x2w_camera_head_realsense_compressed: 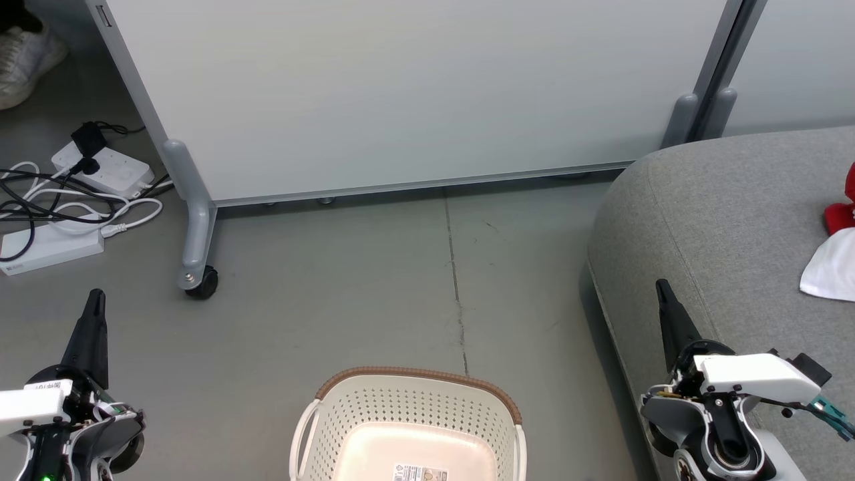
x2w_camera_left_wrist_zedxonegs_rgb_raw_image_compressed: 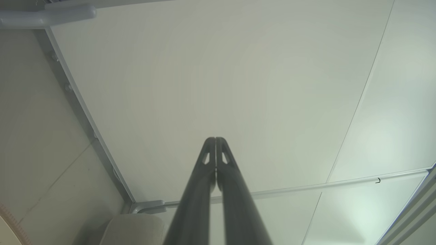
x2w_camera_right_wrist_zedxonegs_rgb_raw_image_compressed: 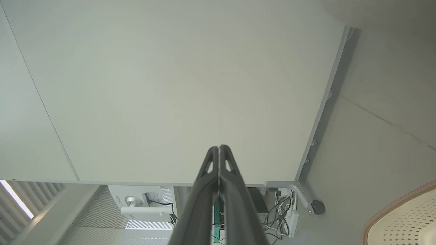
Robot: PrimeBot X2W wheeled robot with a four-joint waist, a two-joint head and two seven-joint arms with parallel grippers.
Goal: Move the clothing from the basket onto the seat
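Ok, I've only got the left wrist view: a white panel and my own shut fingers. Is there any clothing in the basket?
Observer: On the head view, the part of the basket in frame holds no garment, just a printed sticker on its floor.
Operator: Then where is the clothing?
Observer: Red and white clothing lies on the seat, cut off by the head view's right edge.
Operator: And the other arm?
Observer: The right wrist view shows the right gripper shut, with nothing between its fingers.
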